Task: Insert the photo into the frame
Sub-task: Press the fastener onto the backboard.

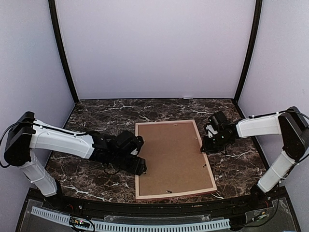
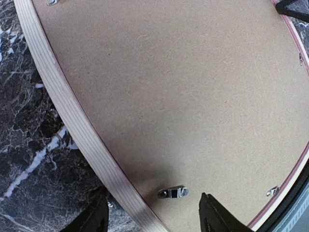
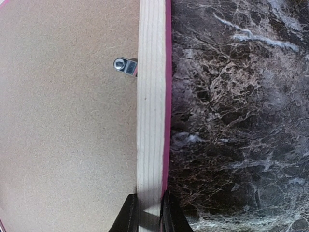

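Note:
The frame [image 1: 136,159] lies face down in the middle of the table, its pale wood back edged in pink. A brown backing panel [image 1: 171,157] fills it. The photo is hidden. My left gripper [image 1: 140,165] is at the frame's left side. In the left wrist view it [image 2: 153,203] stands open astride the moulding [image 2: 72,111], one finger over the table and the other over the panel near a small metal clip [image 2: 172,193]. My right gripper [image 3: 148,205] is shut on the right moulding [image 3: 150,96], also seen from above [image 1: 203,145].
The dark marbled table [image 1: 96,116] stretches around the frame. Another metal clip [image 3: 124,65] sits on the panel [image 3: 67,121] by the right moulding. White enclosure walls stand at the back and sides, and a black rail [image 1: 159,208] runs along the near edge.

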Controlling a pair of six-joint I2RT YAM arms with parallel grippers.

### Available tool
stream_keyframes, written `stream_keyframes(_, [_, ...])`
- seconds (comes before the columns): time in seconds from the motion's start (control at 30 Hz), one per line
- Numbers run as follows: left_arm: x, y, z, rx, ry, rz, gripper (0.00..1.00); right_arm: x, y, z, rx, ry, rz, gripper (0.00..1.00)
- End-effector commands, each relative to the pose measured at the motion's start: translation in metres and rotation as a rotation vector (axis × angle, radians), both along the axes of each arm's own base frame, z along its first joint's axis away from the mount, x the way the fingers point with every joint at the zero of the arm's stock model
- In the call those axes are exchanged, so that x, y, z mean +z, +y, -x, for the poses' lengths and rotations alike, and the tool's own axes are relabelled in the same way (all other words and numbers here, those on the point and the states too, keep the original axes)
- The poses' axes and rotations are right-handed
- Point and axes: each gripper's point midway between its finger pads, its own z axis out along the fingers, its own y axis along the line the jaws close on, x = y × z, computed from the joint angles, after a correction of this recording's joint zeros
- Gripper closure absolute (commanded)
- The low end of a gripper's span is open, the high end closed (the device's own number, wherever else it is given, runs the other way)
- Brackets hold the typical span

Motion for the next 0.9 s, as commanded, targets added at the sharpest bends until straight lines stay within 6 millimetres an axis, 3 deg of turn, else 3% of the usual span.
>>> stream_keyframes(0.0, [-0.01,-0.002,0.004,0.004,0.037,-0.03,0.33,-0.015,-0.017,0.009,-0.036,0.035,0.052,0.86])
stream_keyframes(0.43, [-0.031,-0.009,-0.005,0.032,0.071,-0.106,0.33,-0.019,-0.017,0.013,-0.028,0.041,0.045,0.85])
stream_keyframes(0.87, [-0.046,0.011,0.028,-0.019,0.119,-0.226,0.45,-0.018,-0.02,0.013,-0.03,0.036,0.057,0.85])
